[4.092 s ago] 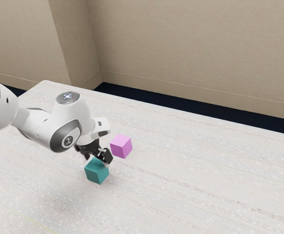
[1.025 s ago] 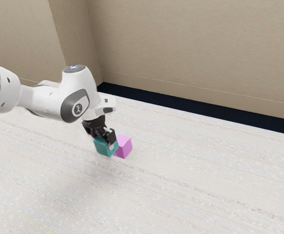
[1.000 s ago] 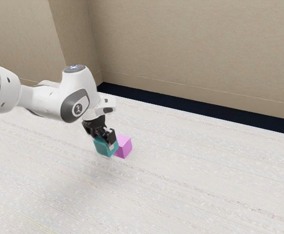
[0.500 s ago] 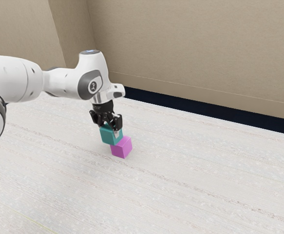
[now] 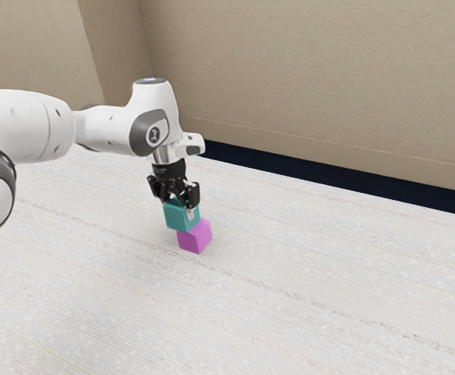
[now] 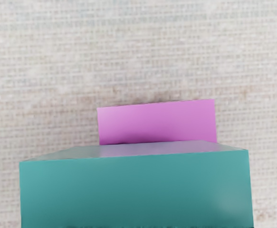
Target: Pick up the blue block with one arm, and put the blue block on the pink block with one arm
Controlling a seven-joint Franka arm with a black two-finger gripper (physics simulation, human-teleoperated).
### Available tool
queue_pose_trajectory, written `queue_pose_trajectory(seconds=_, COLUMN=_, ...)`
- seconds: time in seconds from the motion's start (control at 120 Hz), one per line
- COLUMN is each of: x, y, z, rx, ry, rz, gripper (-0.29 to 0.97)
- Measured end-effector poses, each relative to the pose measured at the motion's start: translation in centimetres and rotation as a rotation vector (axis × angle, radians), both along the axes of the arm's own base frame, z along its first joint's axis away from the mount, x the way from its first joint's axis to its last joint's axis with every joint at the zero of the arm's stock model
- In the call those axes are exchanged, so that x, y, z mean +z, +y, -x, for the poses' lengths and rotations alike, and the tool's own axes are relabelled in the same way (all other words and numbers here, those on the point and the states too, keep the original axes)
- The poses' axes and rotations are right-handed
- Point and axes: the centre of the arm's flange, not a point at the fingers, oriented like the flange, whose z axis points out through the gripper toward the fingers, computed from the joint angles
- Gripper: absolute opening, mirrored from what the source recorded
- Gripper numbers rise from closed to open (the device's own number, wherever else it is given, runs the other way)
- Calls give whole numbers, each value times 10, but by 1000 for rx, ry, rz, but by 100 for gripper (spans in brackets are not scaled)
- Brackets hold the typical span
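My gripper [image 5: 178, 201] is shut on the teal-blue block [image 5: 179, 218], its black fingers clamping the block's upper part from two sides. The block hangs just over the pink block [image 5: 195, 237], which rests on the pale table [image 5: 313, 273]; I cannot tell whether the two touch. The held block sits offset toward the exterior view's left of the pink one. In the wrist view the teal-blue block [image 6: 133, 187] looms large under my hand, and a strip of the pink block [image 6: 157, 122] shows beyond it.
Beige walls [image 5: 313, 70] and a dark baseboard [image 5: 344, 178] run behind the table's far edge. My white arm [image 5: 71, 133] reaches in from the exterior view's left.
My hand has carried the teal-blue block up off the table and rightward in the exterior view, and over the last half second a little closer over the pink block.
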Motion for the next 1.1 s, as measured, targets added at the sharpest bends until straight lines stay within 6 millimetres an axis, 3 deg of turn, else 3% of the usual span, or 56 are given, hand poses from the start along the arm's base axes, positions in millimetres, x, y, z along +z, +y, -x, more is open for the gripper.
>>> queue_pose_trajectory(seconds=0.75, x=-4, y=-12, z=-12, rx=-18, ry=4, rz=5, gripper=35)
queue_pose_trajectory(seconds=0.917, x=-5, y=-12, z=-12, rx=-19, ry=8, rz=9, gripper=52)
queue_pose_trajectory(seconds=1.1, x=-1, y=-13, z=-12, rx=-21, ry=7, rz=11, gripper=61)
